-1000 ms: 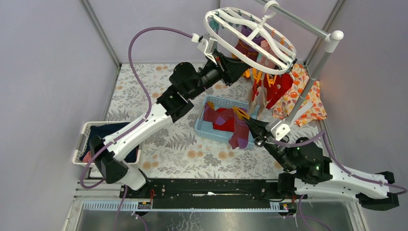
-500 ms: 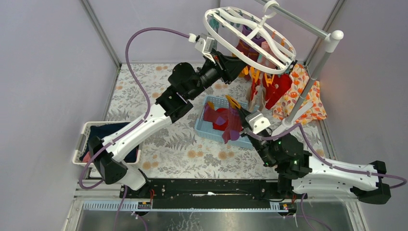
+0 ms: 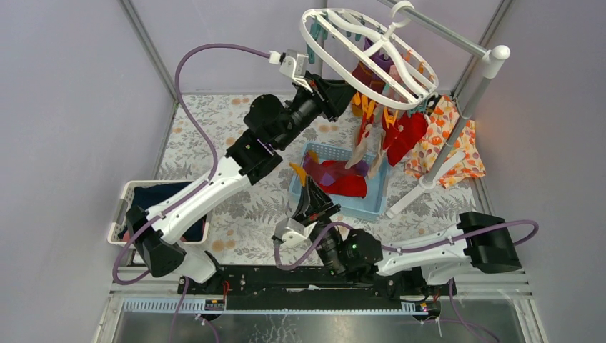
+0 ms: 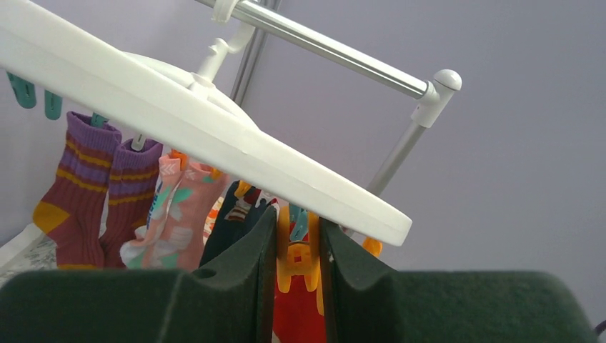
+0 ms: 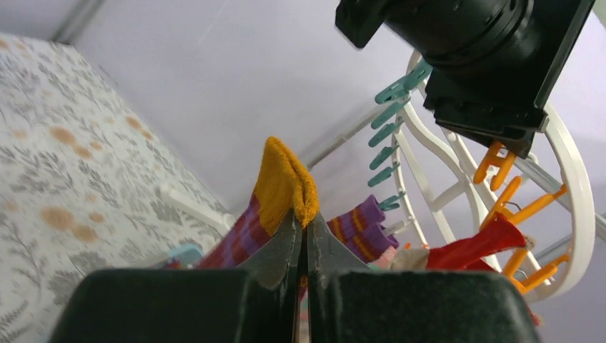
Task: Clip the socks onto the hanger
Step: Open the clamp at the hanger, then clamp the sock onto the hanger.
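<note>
The white oval hanger (image 3: pixel 307 30) hangs from the rack bar, with purple striped (image 3: pixel 368 71), red (image 3: pixel 407 132) and beige (image 3: pixel 361 150) socks clipped under it. My left gripper (image 3: pixel 348 96) is at the hanger's near-left rim. In the left wrist view it (image 4: pixel 296 221) is shut on an orange clip (image 4: pixel 300 257) under the white rim (image 4: pixel 214 136). My right gripper (image 3: pixel 306 187) is near-left of the blue basket, shut on a maroon striped sock with an orange toe (image 5: pixel 286 182). Red socks (image 3: pixel 343 179) lie in the basket.
The blue basket (image 3: pixel 376 204) stands mid-table. A white bin (image 3: pixel 121 207) with navy cloth stands at the left near edge. An orange floral cloth (image 3: pixel 443 143) lies at the right by the grey rack pole (image 3: pixel 472 100). Teal clips (image 5: pixel 389 96) dangle at the hanger's far-left rim.
My right arm has swung left and drawn the maroon sock out of the basket to its near-left side. My left gripper and the hanger's rim have shifted slightly left and up.
</note>
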